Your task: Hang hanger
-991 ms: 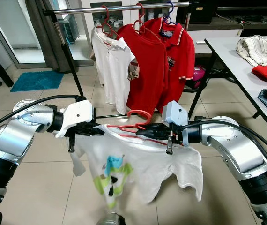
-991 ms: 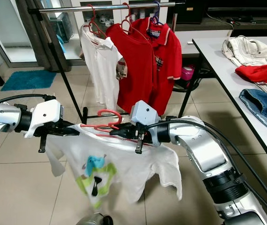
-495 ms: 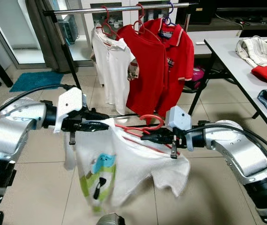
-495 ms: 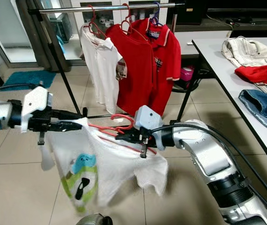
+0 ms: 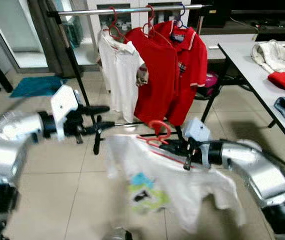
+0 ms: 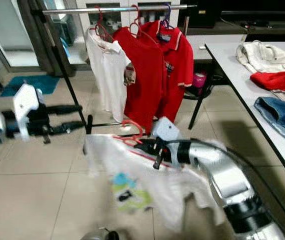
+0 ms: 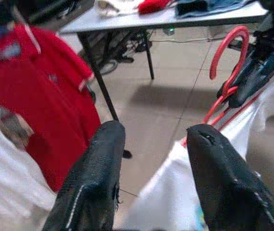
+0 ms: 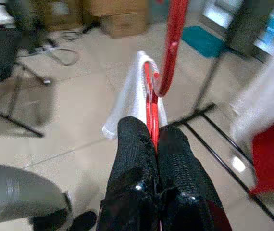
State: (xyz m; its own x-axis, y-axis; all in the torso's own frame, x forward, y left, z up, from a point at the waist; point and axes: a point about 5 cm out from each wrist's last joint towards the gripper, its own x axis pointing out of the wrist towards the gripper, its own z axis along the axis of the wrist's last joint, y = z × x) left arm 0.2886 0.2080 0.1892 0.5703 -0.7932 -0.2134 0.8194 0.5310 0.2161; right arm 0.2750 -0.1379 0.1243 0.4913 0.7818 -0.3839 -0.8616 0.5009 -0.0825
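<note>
At 5 o'clock the right gripper (image 5: pixel 175 146) is clenched on the red hanger (image 5: pixel 155 135), so one arm carries the white T-shirt (image 5: pixel 157 180) draped on it. At 9 o'clock the left gripper (image 5: pixel 100 116) is spread, grasping nothing. At 12 o'clock the clothes rail (image 5: pixel 132 9) holds three hung shirts: one white (image 5: pixel 117 70), two red (image 5: pixel 170 65).

We count 3 shirts on the rail (image 5: pixel 132 8): 1 white polo (image 5: pixel 116 70), 1 red polo and 1 collarless red top (image 5: pixel 157 70) (image 5: pixel 195 55), each on its own hanger, so 3 hangers up there, well beyond the right gripper (image 5: pixel 168 146). A 4th hanger (image 5: pixel 155 134), red, sits in that gripper w/ 1 white printed tee (image 5: pixel 172 180). 2 grippers total, incl. the left gripper (image 5: pixel 102 116). 1 table (image 5: pixel 247 60) w/ approx. 3 clothing piles.
</note>
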